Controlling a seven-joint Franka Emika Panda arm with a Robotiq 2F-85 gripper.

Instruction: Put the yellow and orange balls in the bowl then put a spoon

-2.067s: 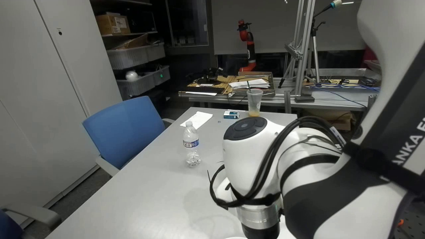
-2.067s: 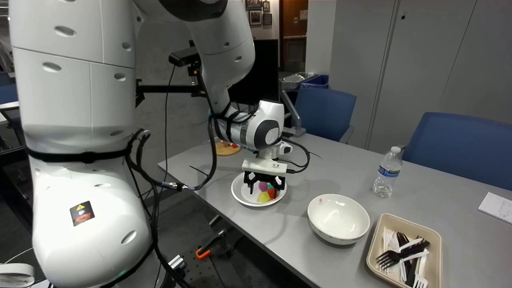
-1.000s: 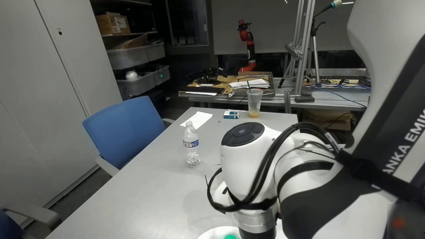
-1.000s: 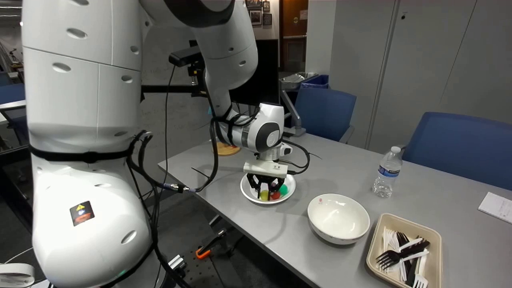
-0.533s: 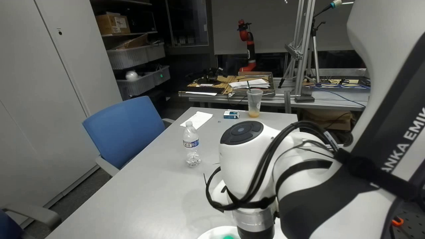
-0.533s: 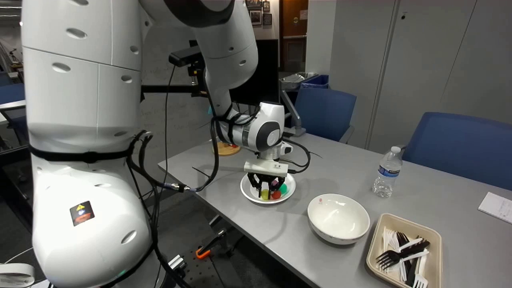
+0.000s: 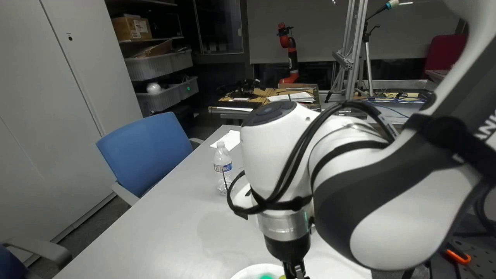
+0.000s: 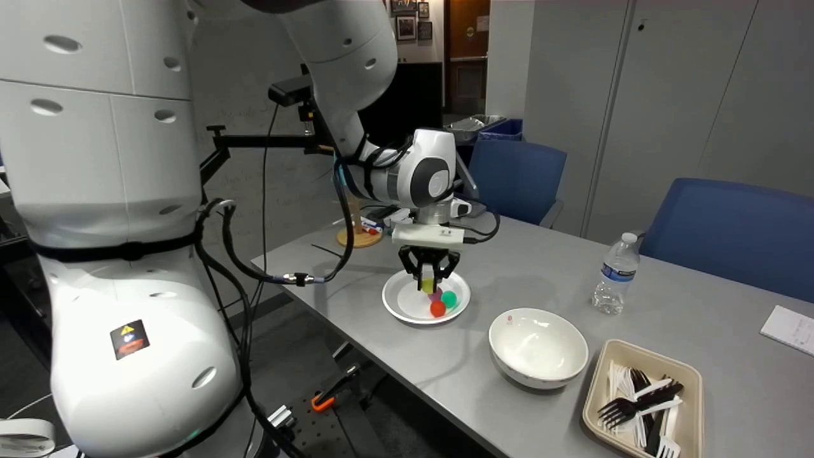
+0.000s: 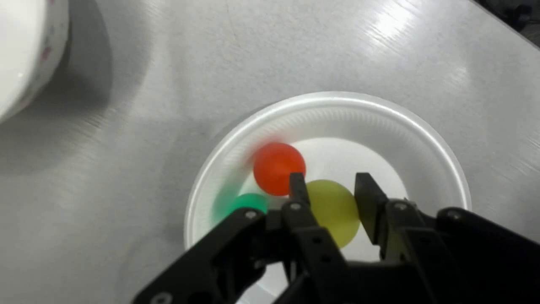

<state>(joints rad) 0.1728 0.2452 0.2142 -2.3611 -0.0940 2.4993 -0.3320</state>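
Observation:
My gripper (image 9: 330, 177) is shut on the yellow ball (image 9: 333, 211), with one finger on each side of it. In an exterior view the yellow ball (image 8: 427, 286) hangs just above the white plate (image 8: 397, 304). The orange-red ball (image 8: 437, 308) rests on that plate; in the wrist view this orange-red ball (image 9: 274, 166) lies just beyond the left finger. A white bowl (image 8: 537, 350) stands apart from the plate, nearer the cutlery, with nothing in it. No spoon can be made out for certain among the cutlery.
A green ball (image 8: 449, 299) and a partly hidden purple ball (image 8: 435, 294) share the plate. Beside the bowl, a beige tray (image 8: 696, 407) holds black and white plastic cutlery, several forks among it. A water bottle (image 8: 615, 277) stands upright behind the bowl.
The fingers came down around the yellow ball, closed in, and lifted it off the plate. Before that, the plate slid slightly towards the bowl's side.

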